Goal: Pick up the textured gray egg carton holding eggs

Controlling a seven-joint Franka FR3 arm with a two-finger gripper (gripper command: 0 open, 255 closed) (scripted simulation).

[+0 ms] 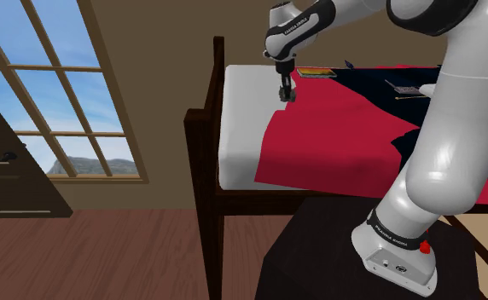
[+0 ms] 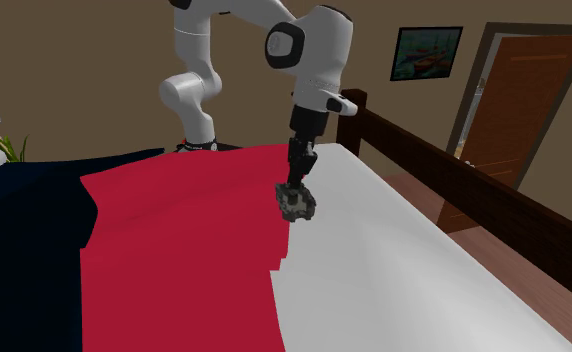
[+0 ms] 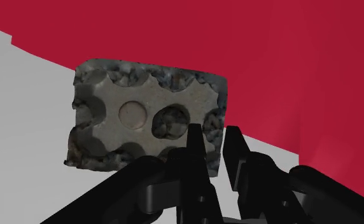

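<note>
Your shoulder view: behind the stand (image 1: 302, 256), facing the bed (image 1: 242, 128). Second exterior: across the bed, facing the arm (image 2: 314, 50). Wrist: close above the bed's red cover (image 3: 301, 51), shared by all.

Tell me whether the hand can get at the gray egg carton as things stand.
Probably yes: the hand is right at the egg carton, its fingers seemingly clasping one edge, and nothing on the red blanket stands between them.

We see a bed (image 1: 234, 145) with a dark wooden frame (image 1: 205, 179). Its white mattress (image 2: 404, 260) is half covered by a red blanket (image 2: 174, 250) beside a navy one (image 2: 24, 220). Brown walls (image 1: 165, 51) hold a paned window (image 1: 63, 94) showing blue sky, a framed picture (image 2: 426, 52) and a brown door (image 2: 514, 100). The floor (image 1: 106, 256) is wood planks.
</note>
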